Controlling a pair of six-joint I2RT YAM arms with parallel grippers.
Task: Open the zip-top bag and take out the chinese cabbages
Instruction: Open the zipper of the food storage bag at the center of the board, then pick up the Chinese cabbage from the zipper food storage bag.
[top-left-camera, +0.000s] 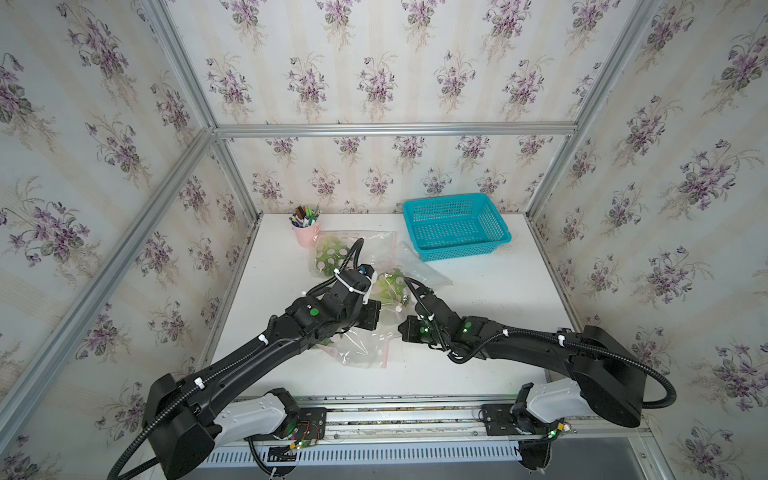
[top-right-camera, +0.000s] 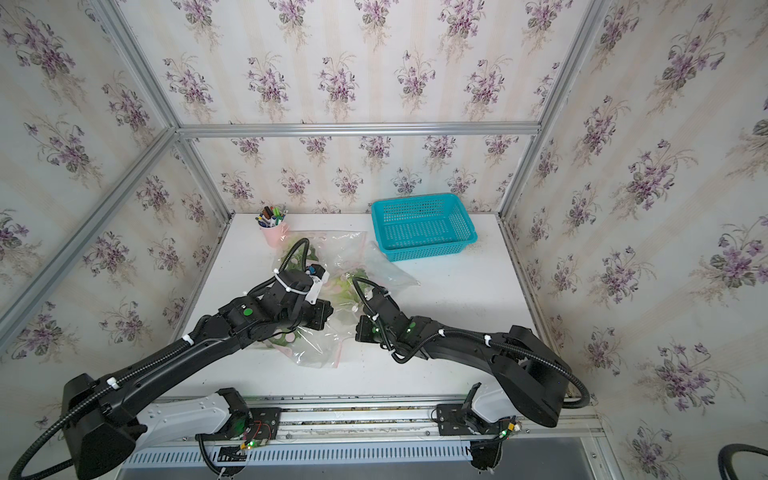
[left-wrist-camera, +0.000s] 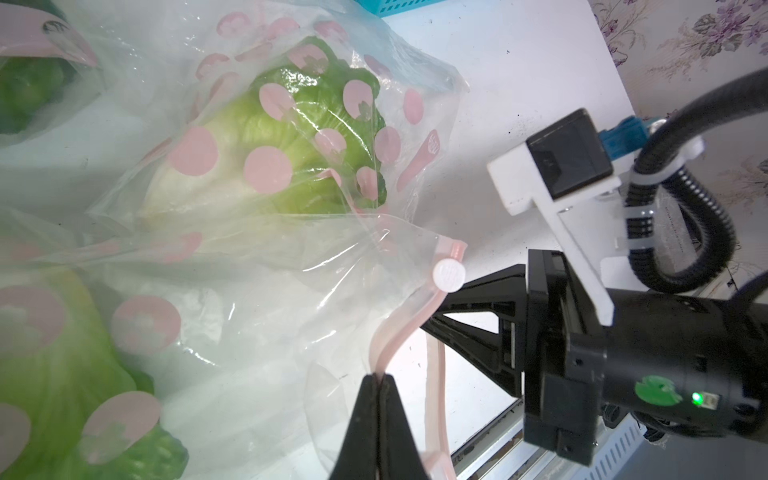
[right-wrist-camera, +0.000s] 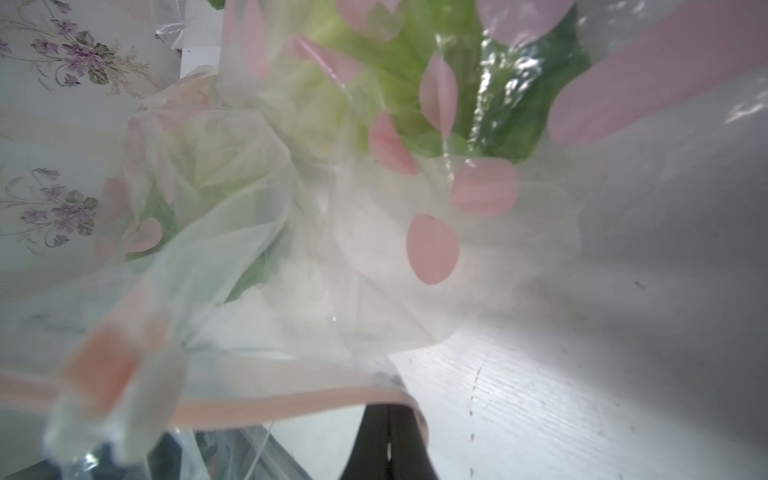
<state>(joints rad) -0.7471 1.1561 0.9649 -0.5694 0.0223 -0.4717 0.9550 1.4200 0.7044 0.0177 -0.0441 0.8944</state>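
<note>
In the left wrist view, the left gripper (left-wrist-camera: 380, 376) is pinching the pink zip strip (left-wrist-camera: 392, 340) of the zip-top bag (left-wrist-camera: 257, 299), jaws closed flat on it, while the chinese cabbages (left-wrist-camera: 291, 137) are lying inside the bag beyond its fingertips. In the right wrist view, the right gripper (right-wrist-camera: 388, 409) is likewise clamping that strip, blurred green leaves sitting past its tips inside the plastic. In both top views, the bag is resting on the white table (top-left-camera: 498, 311) between and beneath the two grippers, cabbages showing through.
</note>
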